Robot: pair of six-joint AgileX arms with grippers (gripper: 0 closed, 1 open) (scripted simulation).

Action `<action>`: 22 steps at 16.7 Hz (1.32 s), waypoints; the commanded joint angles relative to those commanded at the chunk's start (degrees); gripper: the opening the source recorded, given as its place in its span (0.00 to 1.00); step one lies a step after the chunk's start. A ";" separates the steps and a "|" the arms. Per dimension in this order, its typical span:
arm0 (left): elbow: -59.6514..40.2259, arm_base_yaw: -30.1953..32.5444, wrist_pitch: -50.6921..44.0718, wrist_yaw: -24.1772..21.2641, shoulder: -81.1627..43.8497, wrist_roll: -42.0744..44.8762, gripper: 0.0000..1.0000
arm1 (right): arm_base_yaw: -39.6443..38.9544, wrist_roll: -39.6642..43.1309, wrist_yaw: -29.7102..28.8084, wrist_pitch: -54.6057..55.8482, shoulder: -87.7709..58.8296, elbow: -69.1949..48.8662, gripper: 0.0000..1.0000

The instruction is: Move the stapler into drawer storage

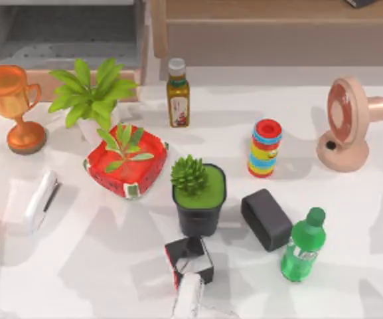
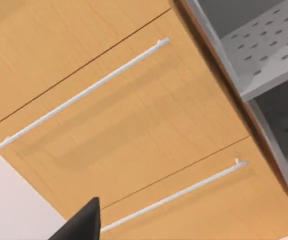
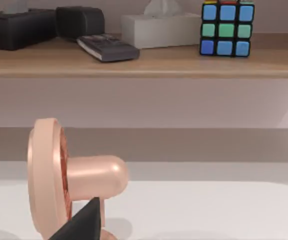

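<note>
Stapler (image 1: pixel 42 200) lies on white table (image 1: pixel 111 266) (left side); gripper states perhaps indeterminable.

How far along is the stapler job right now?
Done: the large grey-walled drawer with a tan wooden frame already stands open at the table's top left. In hand: nothing; the slim white stapler with a dark underside strip lies untouched on the white table near its left edge. Left: grasp it, carry it over, drop it inside.
</note>
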State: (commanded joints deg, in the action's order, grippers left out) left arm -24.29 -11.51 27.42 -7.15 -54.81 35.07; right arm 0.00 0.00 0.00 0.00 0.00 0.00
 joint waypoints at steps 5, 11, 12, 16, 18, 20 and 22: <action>-14.22 -5.34 15.04 -6.09 -28.87 20.48 1.00 | 0.00 0.00 0.00 0.00 0.00 0.00 1.00; -29.61 -10.19 30.84 -13.99 -58.55 42.33 1.00 | 0.00 0.00 0.00 0.00 0.00 0.00 1.00; -31.62 -10.75 32.89 -15.14 -62.36 45.26 1.00 | 0.00 0.00 0.00 0.00 0.00 0.00 1.00; -37.36 -12.21 38.61 -18.63 -73.24 53.72 1.00 | 0.00 0.00 0.00 0.00 0.00 0.00 1.00; -38.55 -12.46 39.73 -19.39 -75.52 55.46 1.00 | 0.00 0.00 0.00 0.00 0.00 0.00 1.00; -38.73 -12.49 39.90 -19.51 -75.86 55.72 1.00 | 0.00 0.00 0.00 0.00 0.00 0.00 1.00; -38.73 -12.49 39.90 -19.51 -75.86 55.72 1.00 | 0.00 0.00 0.00 0.00 0.00 0.00 1.00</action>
State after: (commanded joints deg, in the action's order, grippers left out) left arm -63.02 -24.00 67.32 -26.65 -130.67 90.79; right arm 0.00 0.00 0.00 0.00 0.00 0.00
